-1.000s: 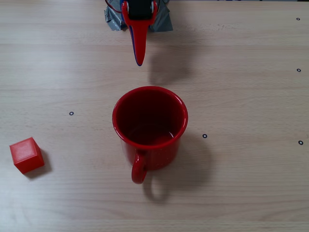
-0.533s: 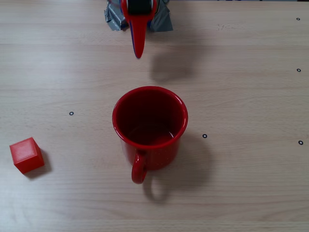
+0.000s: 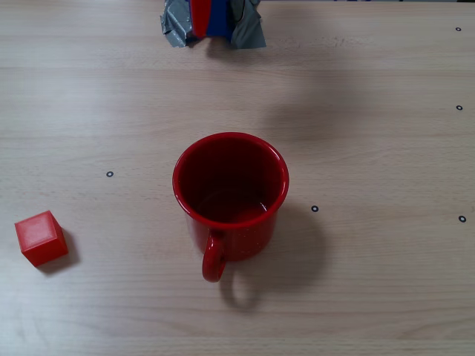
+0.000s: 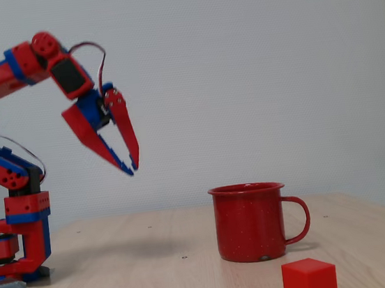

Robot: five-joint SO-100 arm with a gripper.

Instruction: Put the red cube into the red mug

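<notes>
In the side-on fixed view the claw (image 4: 131,167) is hanging high above the worktop (image 4: 158,260), pointing down and toward the mug side of the picture. Its two red fingers are sitting a little apart at the base and nearly meeting at the blue-edged tips, and nothing is sitting between them.

The red mug (image 4: 251,222) is standing upright on the worktop well below the claw and off to its right in that view, with its loop handle pointing away from the arm. The red cube (image 4: 309,278) is resting on the worktop lower still and farther right of the claw, near the bottom edge, apart from the mug.

In the overhead fixed view only a strip of the red-and-blue arm (image 3: 208,18) is showing at the top edge, over a patch of grey tape (image 3: 249,30); the fingertips are lying out of that picture. The red mug (image 3: 231,199) is sitting near the centre, handle toward the bottom edge, its inside looking empty. The red cube (image 3: 41,237) is lying far to the left, well clear of the mug.
</notes>
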